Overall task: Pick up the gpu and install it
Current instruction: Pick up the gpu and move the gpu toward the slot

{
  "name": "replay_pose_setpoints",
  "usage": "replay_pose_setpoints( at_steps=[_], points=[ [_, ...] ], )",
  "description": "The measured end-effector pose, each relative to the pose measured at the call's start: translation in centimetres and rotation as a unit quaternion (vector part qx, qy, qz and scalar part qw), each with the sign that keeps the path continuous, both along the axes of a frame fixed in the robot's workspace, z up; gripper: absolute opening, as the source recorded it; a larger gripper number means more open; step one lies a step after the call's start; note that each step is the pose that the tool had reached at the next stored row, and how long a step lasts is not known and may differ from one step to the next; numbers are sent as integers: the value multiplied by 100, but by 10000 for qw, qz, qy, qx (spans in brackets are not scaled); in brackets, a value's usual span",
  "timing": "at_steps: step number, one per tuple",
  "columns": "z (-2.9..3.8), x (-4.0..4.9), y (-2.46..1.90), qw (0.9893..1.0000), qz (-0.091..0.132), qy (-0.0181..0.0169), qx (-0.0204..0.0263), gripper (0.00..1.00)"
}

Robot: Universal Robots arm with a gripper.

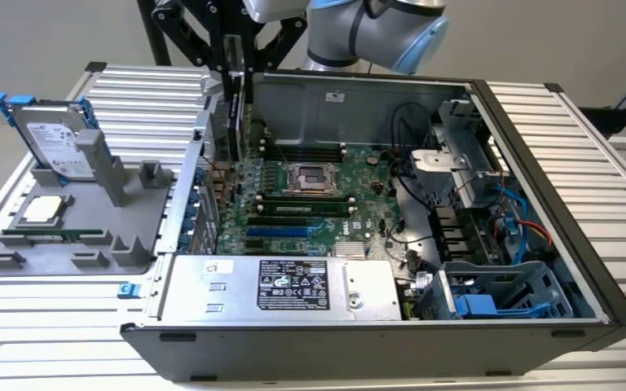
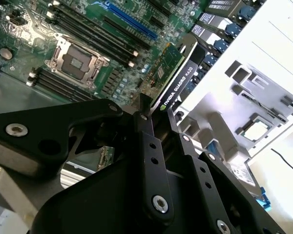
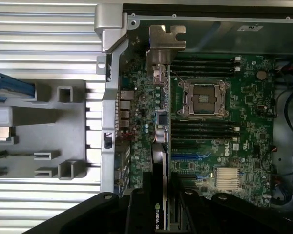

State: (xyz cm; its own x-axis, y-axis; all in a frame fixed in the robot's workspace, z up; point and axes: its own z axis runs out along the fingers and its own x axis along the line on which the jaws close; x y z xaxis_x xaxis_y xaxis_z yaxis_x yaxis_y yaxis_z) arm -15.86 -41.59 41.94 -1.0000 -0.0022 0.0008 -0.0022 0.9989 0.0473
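My gripper [image 1: 234, 75] hangs over the back left corner of the open computer case [image 1: 574, 269] in the exterior view, shut on the gpu [image 1: 231, 114]. The card hangs on edge, just above the green motherboard [image 1: 302, 195] and close to the case's rear wall. In the second wrist view the black fingers [image 2: 147, 131] of my gripper [image 2: 159, 116] clamp the gpu [image 2: 178, 73], green board on one face, black shroud on the other. In the first wrist view the gpu [image 3: 159, 161] is seen edge-on over the expansion slots, its silver bracket [image 3: 165, 41] towards the picture's top.
A grey holder [image 1: 85, 244] to the exterior view's left of the case carries a hard drive [image 1: 52, 138] in a blue frame, a processor chip [image 1: 43, 210] and a memory stick [image 1: 52, 235]. Inside the case are a power supply [image 1: 291, 287], cables [image 1: 509, 220] and a drive cage [image 1: 498, 293].
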Motion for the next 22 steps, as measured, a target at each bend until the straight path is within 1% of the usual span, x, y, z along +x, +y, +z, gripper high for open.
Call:
replay_pose_setpoints(
  at_steps=[10, 22],
  points=[
    [0, 77, 0, 10000, 0, 0, 0, 0],
    [0, 194, 0, 10000, 0, 0, 0, 0]
  ],
)
